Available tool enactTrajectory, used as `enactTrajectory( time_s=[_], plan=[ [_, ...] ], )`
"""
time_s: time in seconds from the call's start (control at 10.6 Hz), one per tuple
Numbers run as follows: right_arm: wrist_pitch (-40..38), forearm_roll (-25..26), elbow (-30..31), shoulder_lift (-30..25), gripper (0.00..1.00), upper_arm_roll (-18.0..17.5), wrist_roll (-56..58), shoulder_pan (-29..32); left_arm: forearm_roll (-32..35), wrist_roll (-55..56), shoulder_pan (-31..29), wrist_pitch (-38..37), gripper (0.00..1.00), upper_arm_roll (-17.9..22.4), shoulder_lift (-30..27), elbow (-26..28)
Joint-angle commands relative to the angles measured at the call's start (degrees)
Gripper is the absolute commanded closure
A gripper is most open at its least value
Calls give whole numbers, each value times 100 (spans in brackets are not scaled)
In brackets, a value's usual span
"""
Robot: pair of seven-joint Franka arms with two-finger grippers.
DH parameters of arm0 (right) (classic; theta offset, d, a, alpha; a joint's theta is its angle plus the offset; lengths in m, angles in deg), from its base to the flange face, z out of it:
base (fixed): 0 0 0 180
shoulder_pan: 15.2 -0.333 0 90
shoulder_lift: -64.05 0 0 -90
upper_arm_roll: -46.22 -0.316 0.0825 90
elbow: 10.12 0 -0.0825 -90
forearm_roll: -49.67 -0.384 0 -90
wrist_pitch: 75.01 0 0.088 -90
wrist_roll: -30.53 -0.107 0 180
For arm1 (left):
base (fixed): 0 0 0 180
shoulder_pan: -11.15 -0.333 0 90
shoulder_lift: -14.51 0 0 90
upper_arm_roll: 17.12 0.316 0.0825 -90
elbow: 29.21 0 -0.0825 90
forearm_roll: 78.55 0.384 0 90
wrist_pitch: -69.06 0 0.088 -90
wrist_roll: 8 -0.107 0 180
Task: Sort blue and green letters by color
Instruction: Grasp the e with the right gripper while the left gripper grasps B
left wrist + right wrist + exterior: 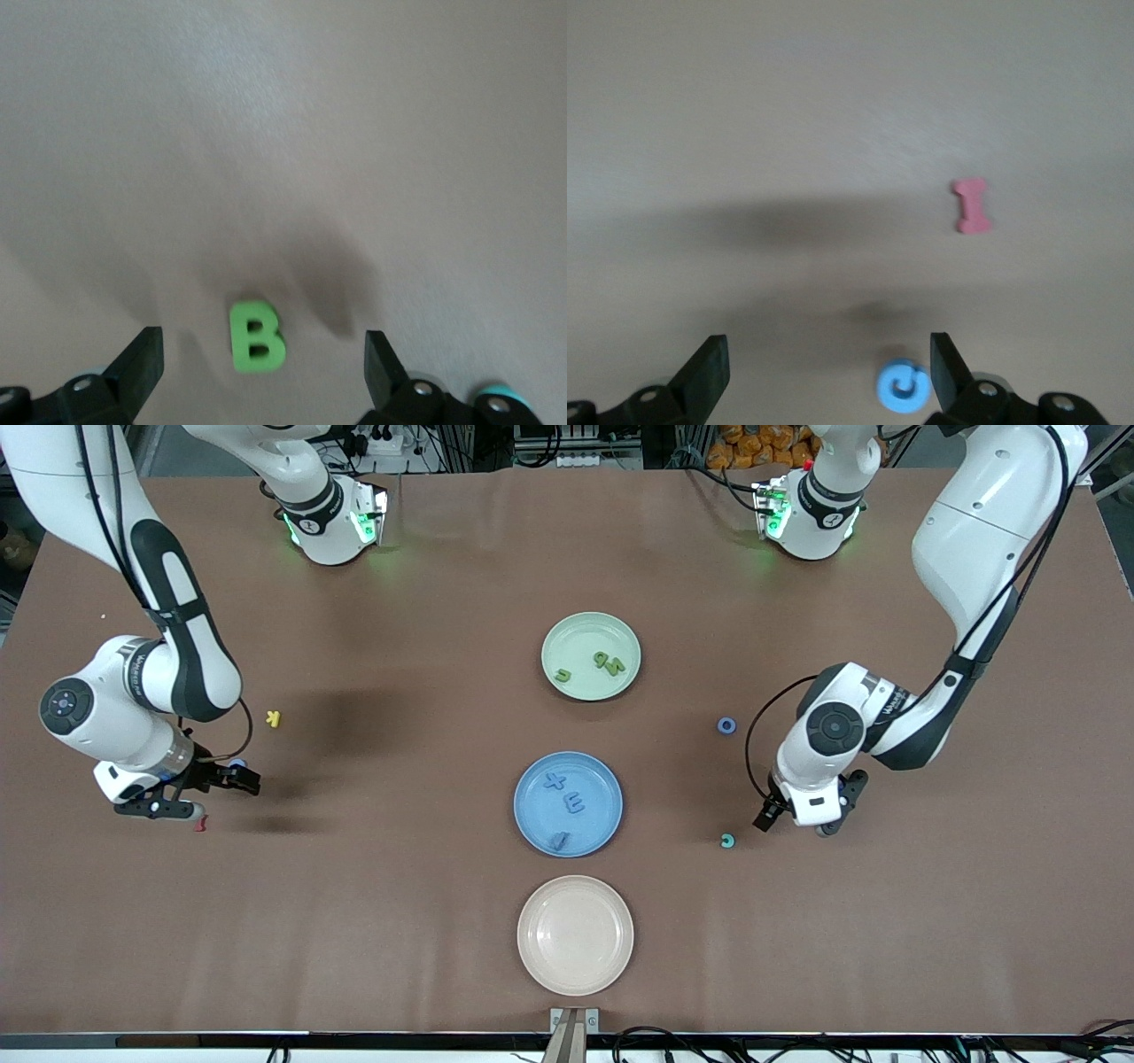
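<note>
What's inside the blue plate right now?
The blue plate holds three blue letters: an X, an E and a third too unclear to read. Nothing covers them.

Green letter B [257, 336], blue letters X [555, 782], E [575, 805] on blue plate [532, 828]

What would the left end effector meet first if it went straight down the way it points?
Probably the green B lying on the table between the open left end effector's fingers; depth is hard to judge.

Front camera high, facing robots; wrist cameras close, looking down at table [354, 921].
</note>
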Motion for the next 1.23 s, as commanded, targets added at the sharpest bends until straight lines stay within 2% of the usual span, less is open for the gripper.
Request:
enactTrajectory(
  time_s=[0.0,0.28,0.38,0.47,0.66,0.76,0.85,1.04,1.13],
  plan=[
    [614,112,617,-166,0,-105,-131,352,185,387,-79,301,0,-17,109,40],
    [670,112,697,-16,0,-105,-393,361,220,387,-52,302,0,-8,188,31],
    [757,112,767,54,0,-105,-430,352,220,387,-61,302,4,-8,188,31],
    [940,112,828,124,0,-105,-430,352,220,387,-78,302,99,-8,188,40],
    [986,112,864,186,0,-105,-439,370,220,387,-70,302,100,-8,188,31],
    [986,112,873,204,8,-105,-439,370,220,387,-70,302,100,-8,188,22],
    [986,104,873,221,22,-105,-439,405,220,379,-70,302,100,-8,179,13],
    [951,95,864,213,93,-105,-439,431,220,344,-9,267,100,-8,136,-4],
    [942,60,847,213,100,-105,-447,449,220,343,26,240,100,-25,92,-13]
  ],
)
